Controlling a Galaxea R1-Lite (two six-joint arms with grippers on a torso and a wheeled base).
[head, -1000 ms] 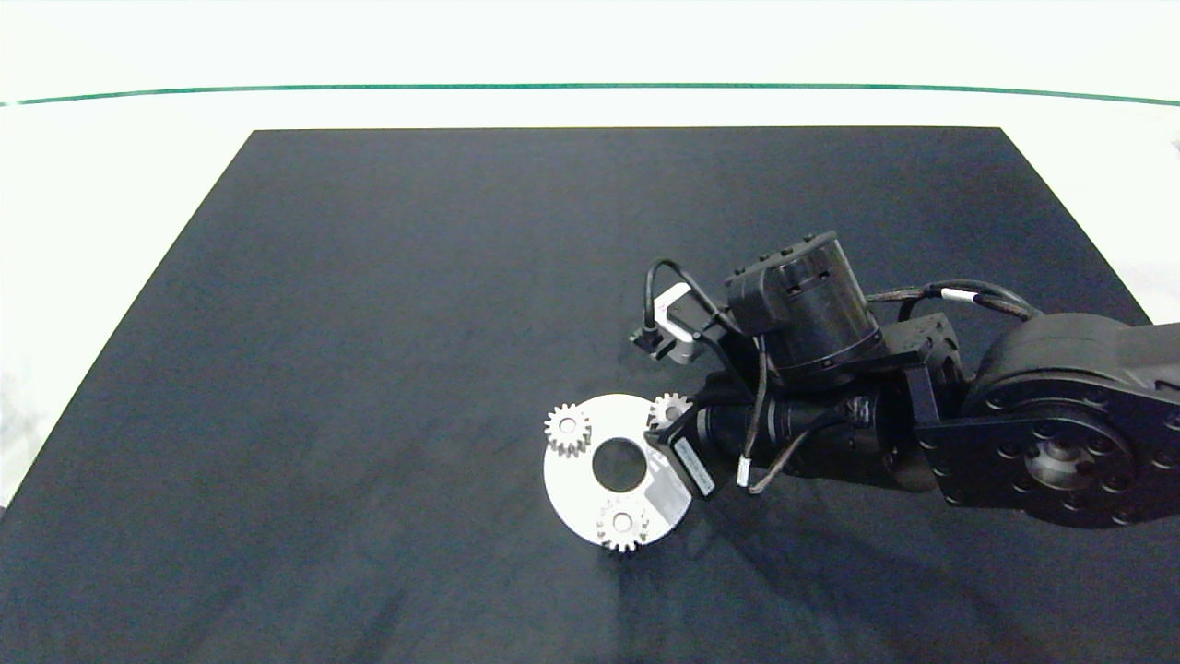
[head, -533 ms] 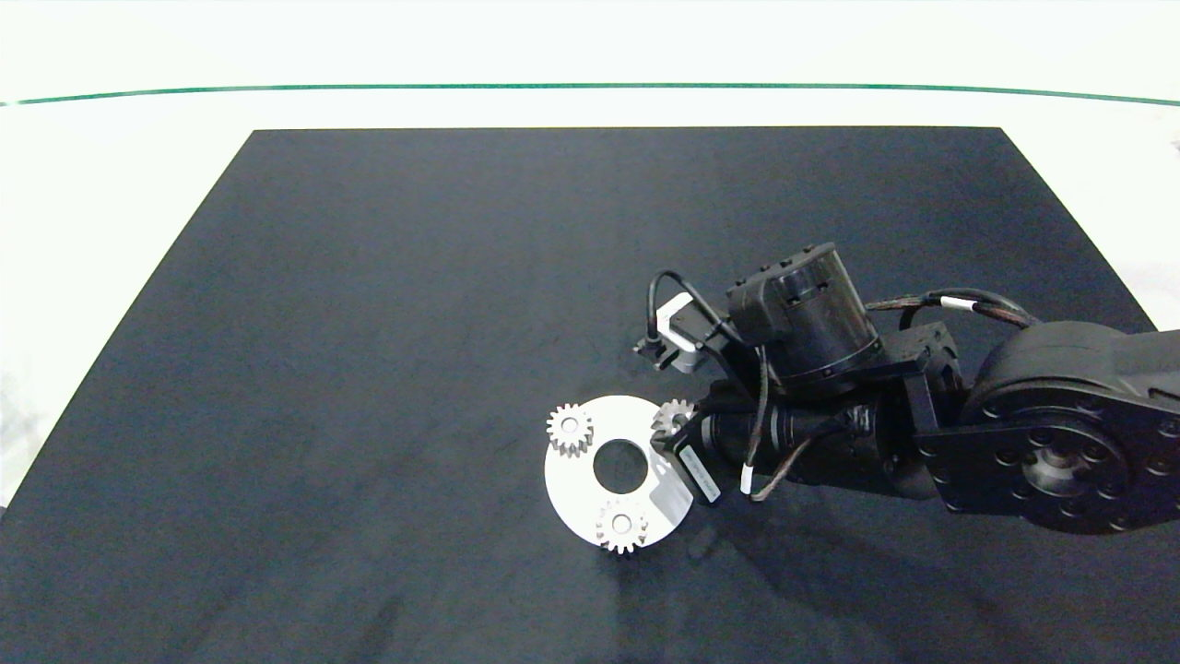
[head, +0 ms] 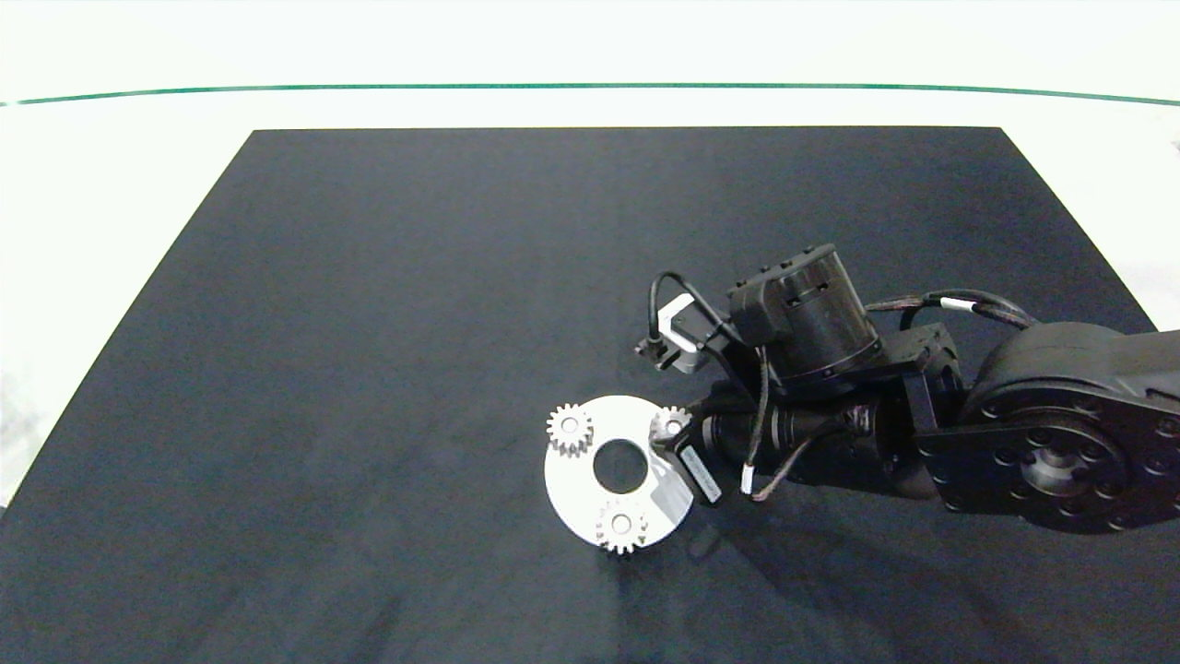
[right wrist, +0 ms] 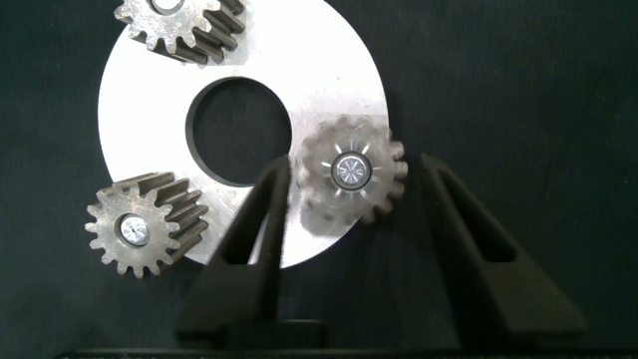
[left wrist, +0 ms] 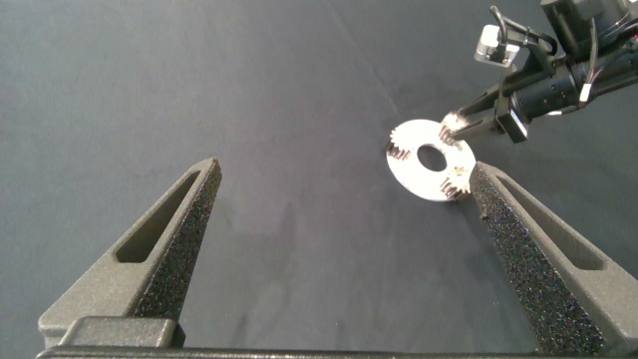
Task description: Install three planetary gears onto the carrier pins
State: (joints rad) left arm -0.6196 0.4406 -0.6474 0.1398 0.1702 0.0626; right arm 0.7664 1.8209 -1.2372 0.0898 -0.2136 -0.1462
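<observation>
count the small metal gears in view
3, all on the flat white round disc: one small silvery-grey metal spur gear at its far-left edge, one at its near edge, one between the right tool's fingers. None seems hidden.

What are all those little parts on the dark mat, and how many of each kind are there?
Planetary gears: 3, at and, the last between the right claw's fingers.
White disc: 1.
Carrier pins: 3, one seen in each gear's hole, e.g..
Total: 7 parts.
</observation>
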